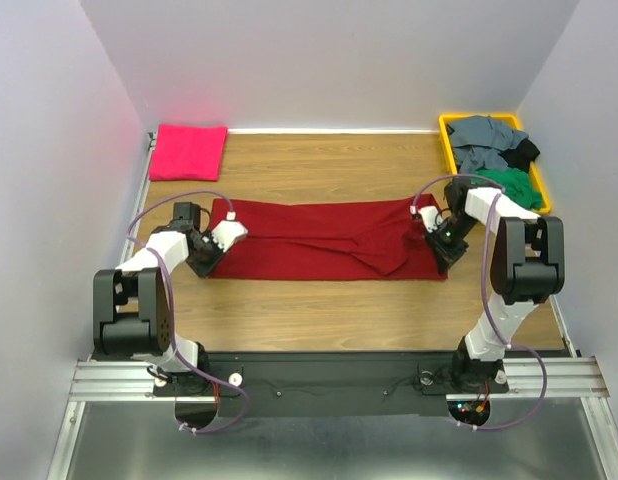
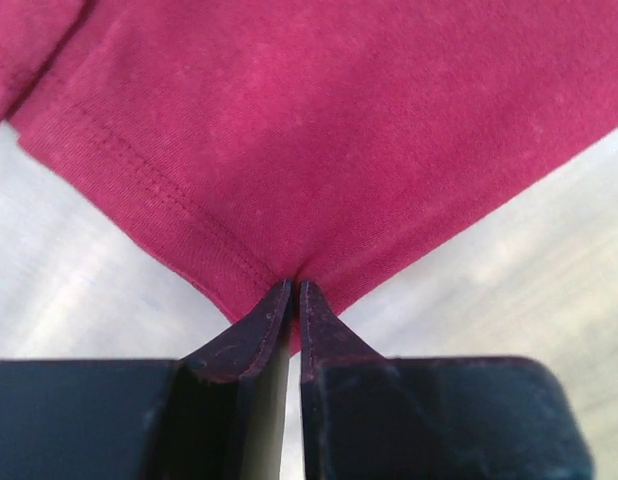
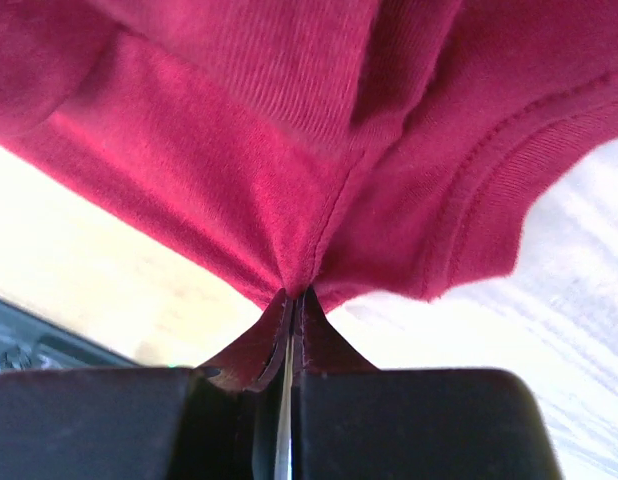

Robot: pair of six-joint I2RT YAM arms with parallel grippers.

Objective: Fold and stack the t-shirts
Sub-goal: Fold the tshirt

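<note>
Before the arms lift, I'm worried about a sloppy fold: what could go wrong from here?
1. The left end effector and the right end effector each pinch only a small tip of the crimson t-shirt, so the fabric might slip out when lifted.
2. The shirt lies creased near its right end, so a fold could trap those wrinkles.

Binned shirts point(image 1: 486, 140) (grey, green, black) overlap; count unclear

One crimson t-shirt point(image 1: 319, 240), one folded hot-pink t-shirt point(image 1: 187, 151) and one yellow bin point(image 1: 446, 140) sit on one desk point(image 1: 319, 310). The bin shows one grey garment point(image 1: 482, 138), one black garment point(image 1: 527, 151) and one green garment point(image 1: 515, 186). There are two claws: left claw point(image 2: 294, 287) and right claw point(image 3: 292, 296).
</note>
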